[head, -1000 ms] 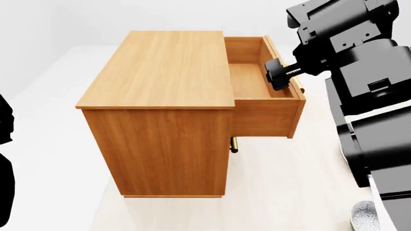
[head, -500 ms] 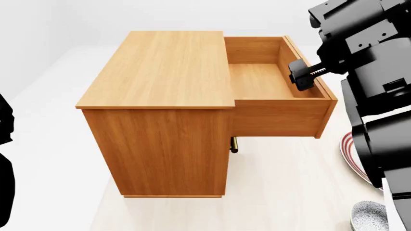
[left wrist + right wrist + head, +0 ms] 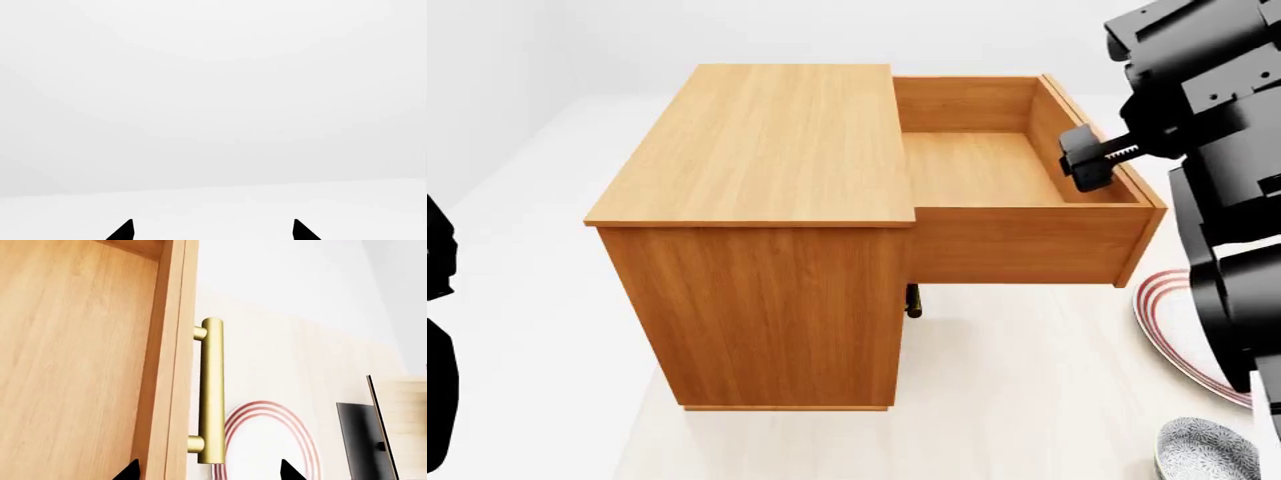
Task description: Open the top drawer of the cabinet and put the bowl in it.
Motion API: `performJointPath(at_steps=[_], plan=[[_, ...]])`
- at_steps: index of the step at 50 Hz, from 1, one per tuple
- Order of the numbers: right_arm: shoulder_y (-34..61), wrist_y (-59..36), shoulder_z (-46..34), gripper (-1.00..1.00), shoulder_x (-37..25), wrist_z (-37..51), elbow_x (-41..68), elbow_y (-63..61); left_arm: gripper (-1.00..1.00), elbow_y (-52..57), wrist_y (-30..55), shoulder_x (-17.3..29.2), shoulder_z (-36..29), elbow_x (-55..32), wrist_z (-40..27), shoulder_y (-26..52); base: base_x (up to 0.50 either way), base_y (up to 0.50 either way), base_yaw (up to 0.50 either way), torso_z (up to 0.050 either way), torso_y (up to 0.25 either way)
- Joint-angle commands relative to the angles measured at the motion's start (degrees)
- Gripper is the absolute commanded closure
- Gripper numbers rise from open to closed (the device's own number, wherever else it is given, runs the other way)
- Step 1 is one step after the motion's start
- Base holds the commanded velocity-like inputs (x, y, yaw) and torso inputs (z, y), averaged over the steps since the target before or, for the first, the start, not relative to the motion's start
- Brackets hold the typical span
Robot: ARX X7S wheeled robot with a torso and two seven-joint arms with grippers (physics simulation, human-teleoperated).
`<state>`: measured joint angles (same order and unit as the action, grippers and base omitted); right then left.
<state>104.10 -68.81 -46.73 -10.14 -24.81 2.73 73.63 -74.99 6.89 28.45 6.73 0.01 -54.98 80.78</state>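
Brass handle (image 3: 211, 390) of the top drawer (image 3: 1014, 170) lies between the right gripper (image 3: 207, 471)'s widely spread fingertips, seen only by the right wrist camera. Left gripper (image 3: 212, 231) is wide apart too, holding nothing.

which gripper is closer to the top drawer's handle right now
Right. The right gripper is at the drawer front by its handle; the left gripper faces only blank white surface.

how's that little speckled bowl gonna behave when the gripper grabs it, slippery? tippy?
The bowl looks rigid and glazed, so probably slippery between flat fingers. Its deep round shape suggests it may rock or slide if nudged at the rim. It looks small, so likely light, though only part shows.
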Motion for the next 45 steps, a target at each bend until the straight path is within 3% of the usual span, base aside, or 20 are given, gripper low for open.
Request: performJointPath(at_steps=[1,8,15,22,34,35,39,45], plan=[[-0.99,-0.47,-5.08,-1.00,-3.00,2.50,-2.92,1.35,-1.00,0.00,-0.23,-0.05,-0.07,-0.01,0.00,-0.07,0.00,0.00,0.00,0.000,0.000],[-0.20,-0.88,-3.44,-1.00,-4.12,4.76,-2.36,1.35,-1.00,0.00,-0.25,-0.01,-0.11,0.00,0.11,-0.08,0.00,0.00,0.00,0.000,0.000],[6.08,5.72,18.26,-1.00,-6.22,3.10,3.38,1.36,-1.00,0.00,-0.35,0.01,-0.20,0.02,0.13,-0.18,0.00,0.00,0.00,0.000,0.000],[10.51,6.49,35.63,-1.00,-9.74,2.23,3.72,1.34,-1.00,0.00,-0.36,0.03,-0.32,0.04,0.06,-0.28,0.00,0.00,0.00,0.000,0.000],[16.87,10.12,35.21,-1.00,-13.21,-6.30,-1.62,1.09,-1.00,0.00,-0.18,0.08,-0.40,0.01,0.14,-0.17,0.00,0.00,0.00,0.000,0.000],[16.26,8.85,34.41,-1.00,-13.62,-7.66,-1.88,-1.81,-1.00,0.00,-0.18,0.09,-0.40,0.00,0.18,-0.17,0.00,0.00,0.00,0.000,0.000],[5.03,-9.12,36.24,-1.00,-17.87,-9.10,-0.15,-32.89,-1.00,0.00,-0.23,0.10,-0.49,0.03,0.21,-0.18,0.00,0.00,0.00,0.000,0.000],[-5.11,-21.17,38.77,-1.00,-25.37,-8.58,4.40,-57.78,-1.00,0.00,-0.20,0.05,-0.56,0.02,0.13,-0.16,0.00,0.00,0.00,0.000,0.000]])
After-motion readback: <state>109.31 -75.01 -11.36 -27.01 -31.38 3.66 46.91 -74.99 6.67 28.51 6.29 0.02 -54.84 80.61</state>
